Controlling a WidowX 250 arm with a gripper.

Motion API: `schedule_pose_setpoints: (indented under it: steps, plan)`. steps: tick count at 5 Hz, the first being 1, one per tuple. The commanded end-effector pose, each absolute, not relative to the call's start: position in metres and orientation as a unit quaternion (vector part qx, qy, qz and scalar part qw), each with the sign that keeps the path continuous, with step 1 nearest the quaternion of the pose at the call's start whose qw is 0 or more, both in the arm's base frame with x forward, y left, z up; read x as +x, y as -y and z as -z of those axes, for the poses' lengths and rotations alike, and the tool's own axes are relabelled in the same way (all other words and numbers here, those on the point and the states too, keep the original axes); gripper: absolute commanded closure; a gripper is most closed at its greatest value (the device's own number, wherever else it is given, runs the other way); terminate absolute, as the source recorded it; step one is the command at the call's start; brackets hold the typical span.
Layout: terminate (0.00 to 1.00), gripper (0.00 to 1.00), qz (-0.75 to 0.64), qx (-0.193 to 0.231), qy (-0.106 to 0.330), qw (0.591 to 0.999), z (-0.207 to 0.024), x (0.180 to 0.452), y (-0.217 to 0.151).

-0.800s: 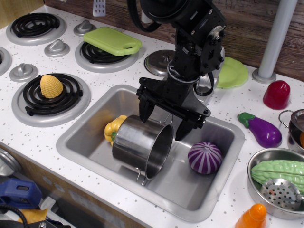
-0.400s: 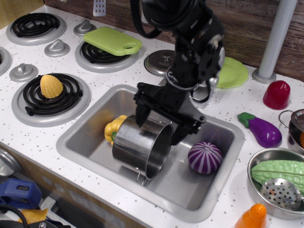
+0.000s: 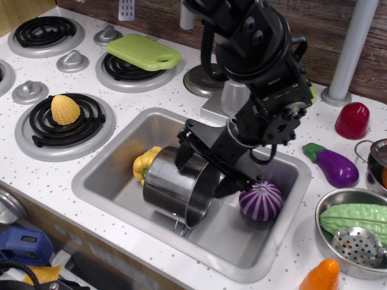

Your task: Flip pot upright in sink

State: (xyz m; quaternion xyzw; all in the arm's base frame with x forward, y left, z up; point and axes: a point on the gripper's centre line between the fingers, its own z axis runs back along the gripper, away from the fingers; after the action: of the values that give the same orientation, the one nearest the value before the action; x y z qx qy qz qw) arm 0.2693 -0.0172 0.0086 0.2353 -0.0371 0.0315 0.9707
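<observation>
The shiny steel pot (image 3: 172, 187) lies on its side in the silver sink (image 3: 103, 175), its open mouth facing right and toward the front, its thin wire handle near the sink floor. A yellow pepper (image 3: 145, 162) sits against its left end. My black gripper (image 3: 202, 175) is open and tilted, straddling the upper rim of the pot: one finger (image 3: 182, 156) rests over the pot's top and the other reaches down at the mouth by the purple ball. The jaws are spread and not closed on the rim.
A purple striped ball (image 3: 260, 200) lies in the sink right of the pot. An eggplant (image 3: 332, 164), a red cup (image 3: 352, 119) and a steel bowl (image 3: 351, 232) with a green gourd stand on the right. A corn cob (image 3: 65, 109) sits on a burner at left, a green cutting board (image 3: 143, 52) behind.
My gripper has dropped lower and tilted toward the right, moving from above the pot down onto its upper rim. The pot has not moved.
</observation>
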Motion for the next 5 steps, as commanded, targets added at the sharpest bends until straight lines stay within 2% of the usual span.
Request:
schedule_pose_setpoints:
  steps: [1,2,3,4,5]
  plan:
    - [0.0,0.0,-0.032,0.298,0.062,0.952,-0.007,0.272,0.017]
    - [0.0,0.0,-0.025,0.324,0.071,0.943,-0.005,0.272,0.012]
    - [0.0,0.0,-0.018,0.331,0.078,0.94,-0.006,0.273,0.006]
    - [0.0,1.0,-0.017,0.339,0.081,0.937,-0.008,0.275,0.003]
    - [0.0,1.0,-0.014,0.337,0.083,0.938,-0.009,0.276,-0.002]
